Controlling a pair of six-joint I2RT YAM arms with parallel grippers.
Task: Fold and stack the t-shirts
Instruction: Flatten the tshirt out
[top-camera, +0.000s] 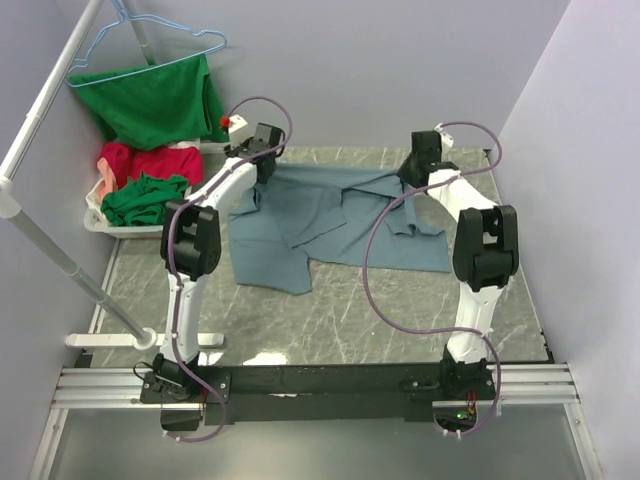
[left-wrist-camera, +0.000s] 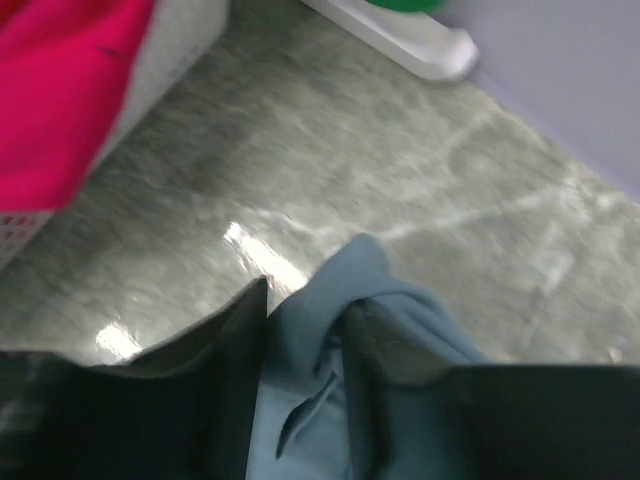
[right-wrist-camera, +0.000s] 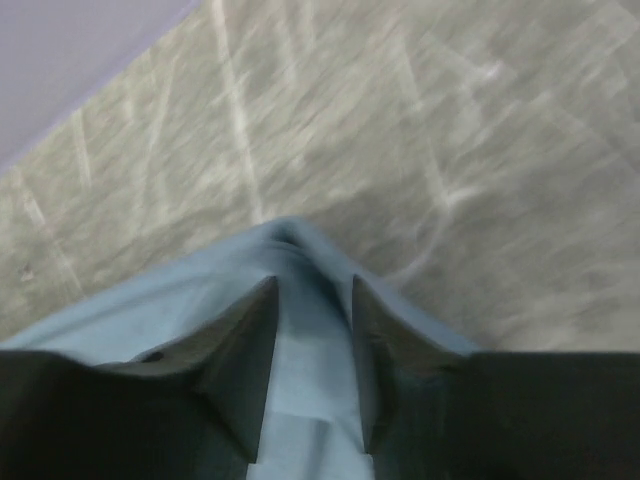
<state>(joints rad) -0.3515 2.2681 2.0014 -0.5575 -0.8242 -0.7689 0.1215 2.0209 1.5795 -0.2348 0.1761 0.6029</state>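
Far left: a hung green shirt (top-camera: 160, 100) drapes from a blue hanger (top-camera: 150, 45). Below it, a white basket (top-camera: 95, 218) holds a red shirt (top-camera: 150, 160) and a crumpled green shirt (top-camera: 145, 198). Centre: the blue shirt (top-camera: 330, 215) lies rumpled and partly spread on the far half of the marble table (top-camera: 350, 310). The left gripper (left-wrist-camera: 305, 345) sits at the shirt's far left edge, near the basket, its jaws partly open and opening, releasing a raised fold of blue cloth. The right gripper (right-wrist-camera: 312, 340) sits at the shirt's far right edge, jaws likewise partly open and opening, releasing a ridge of the same shirt. Both wrist views are blurred.
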